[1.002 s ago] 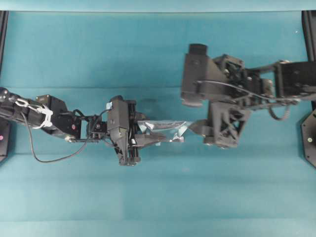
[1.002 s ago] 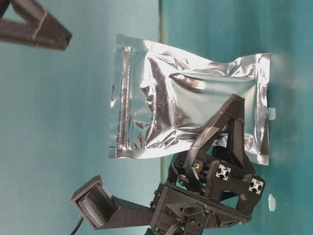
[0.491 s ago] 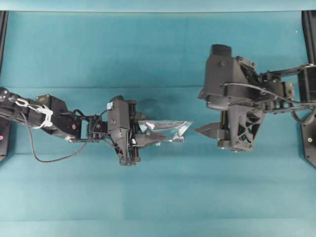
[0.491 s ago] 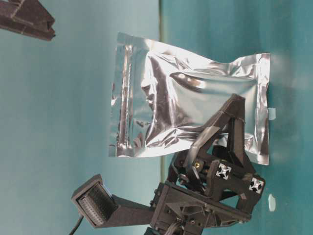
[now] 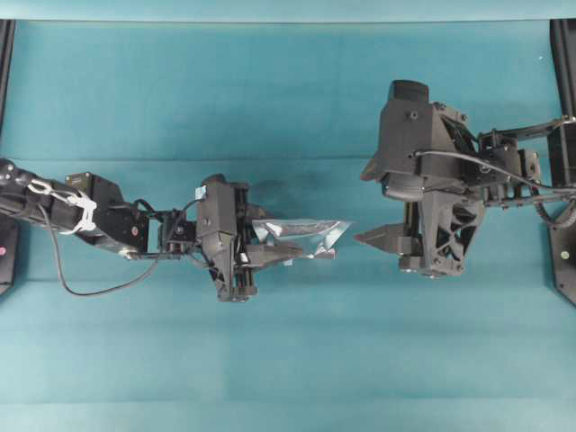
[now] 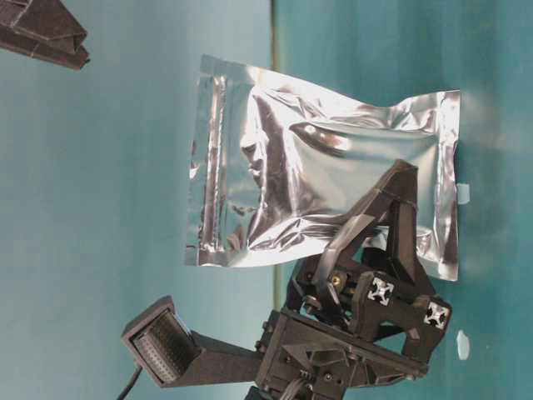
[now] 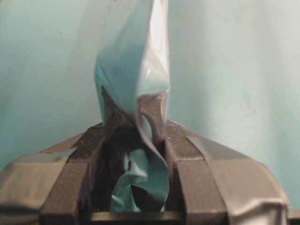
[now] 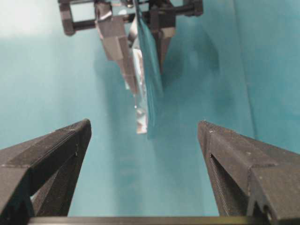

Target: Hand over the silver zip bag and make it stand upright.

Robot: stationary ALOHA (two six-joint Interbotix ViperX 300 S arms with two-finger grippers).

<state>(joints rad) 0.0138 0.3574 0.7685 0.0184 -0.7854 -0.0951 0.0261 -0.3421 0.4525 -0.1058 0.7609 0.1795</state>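
The silver zip bag (image 5: 301, 236) is a crinkled foil pouch held edge-on above the teal table. My left gripper (image 5: 284, 249) is shut on its lower part, near the end opposite the zip strip. In the table-level view the bag (image 6: 316, 175) stands out from the left gripper (image 6: 373, 212), zip strip on the far side. The left wrist view shows the foil (image 7: 136, 61) pinched between the left gripper's (image 7: 136, 129) jaws. My right gripper (image 5: 364, 238) is wide open and empty, a short gap to the right of the bag's free end. In the right wrist view the bag (image 8: 146, 70) lies ahead of the open right gripper (image 8: 144, 129).
Two tiny white scraps (image 6: 463, 193) (image 6: 462, 344) lie on the teal table. Dark arm mounts stand at the left edge (image 5: 5, 252) and the right edge (image 5: 565, 252). The right gripper's finger also shows at top left in the table-level view (image 6: 42, 33).
My right gripper has drawn back to the right, from right at the bag's free end to a short gap away. The left gripper and the bag have stayed put.
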